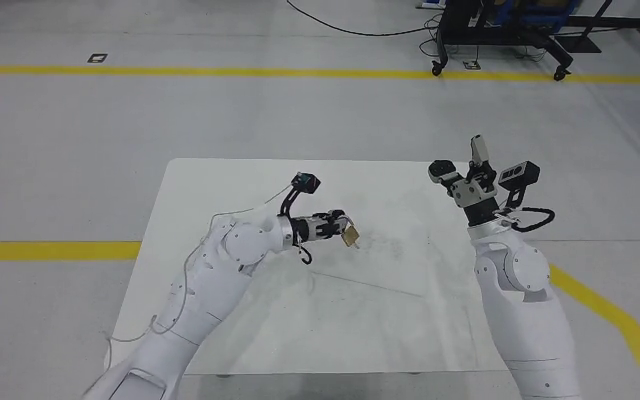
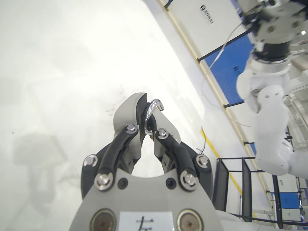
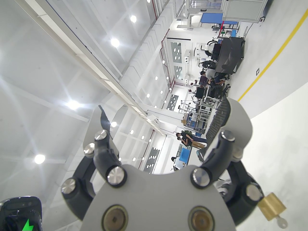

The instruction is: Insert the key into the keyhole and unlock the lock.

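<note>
My left gripper (image 1: 343,228) hovers over the middle of the white table (image 1: 230,190), shut on a small brass lock (image 1: 351,236). In the left wrist view the fingers (image 2: 134,111) pinch the lock's silver shackle (image 2: 154,105), whose hooked free end sticks out past the tips. From the right wrist view the brass lock (image 3: 272,205) is in sight, with a silver key (image 3: 281,222) stuck in its underside. My right gripper (image 1: 458,160) is raised at the table's far right edge, well apart from the lock. There the right gripper (image 3: 166,109) is open, holds nothing and points slightly upward across the room.
A thin cable (image 1: 250,207) runs along the left arm over the table. Yellow floor lines (image 1: 200,71) cross beyond and beside the table. A dark wheeled cart (image 1: 500,35) stands far behind. Bare tabletop (image 1: 400,300) lies between the arms.
</note>
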